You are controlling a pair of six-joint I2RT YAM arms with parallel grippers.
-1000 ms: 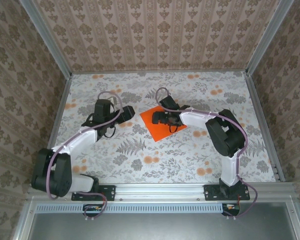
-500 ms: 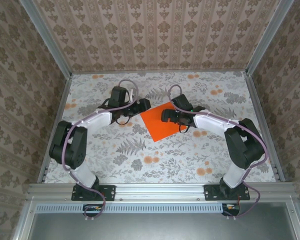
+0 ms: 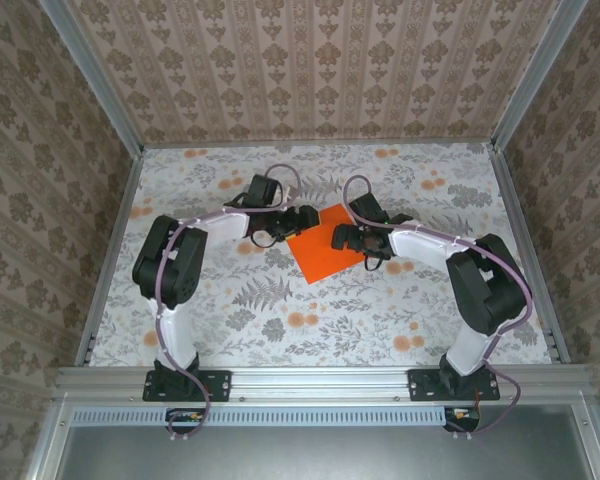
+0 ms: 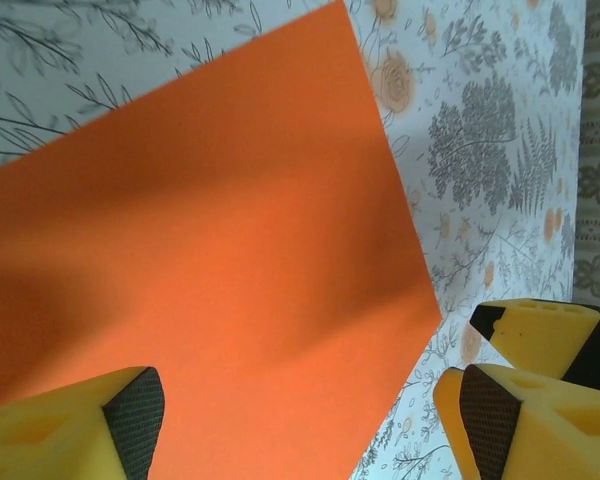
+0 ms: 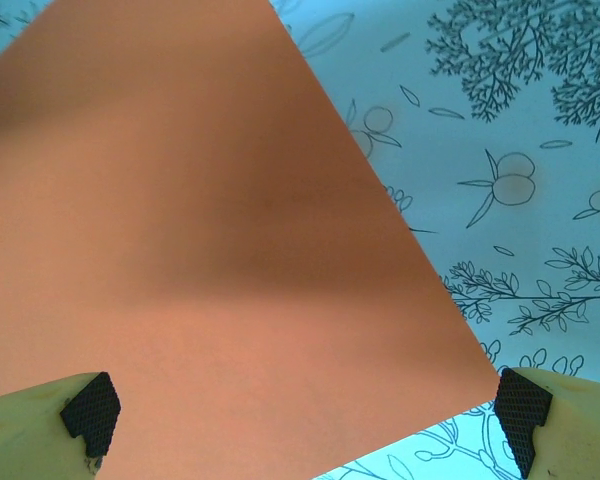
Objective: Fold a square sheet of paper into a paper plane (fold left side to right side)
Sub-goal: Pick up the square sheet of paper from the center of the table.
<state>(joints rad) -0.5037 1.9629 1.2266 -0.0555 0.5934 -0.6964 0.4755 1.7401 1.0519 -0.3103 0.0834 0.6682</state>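
Top external camera: fixed high behind the arm bases, looking down and forward over the whole worktop.

Left wrist camera: close above the square sheet of paper, with the left pincer at six o'clock of its picture.

Right wrist camera: equally close, with the right pincer at six o'clock.

All three views share the sheet.

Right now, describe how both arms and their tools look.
The left arm and right arm have bulky black joints, white links and a mauve cable looping alongside. The left tool and right tool have yellow wedge fingers tipped with black textured pads.
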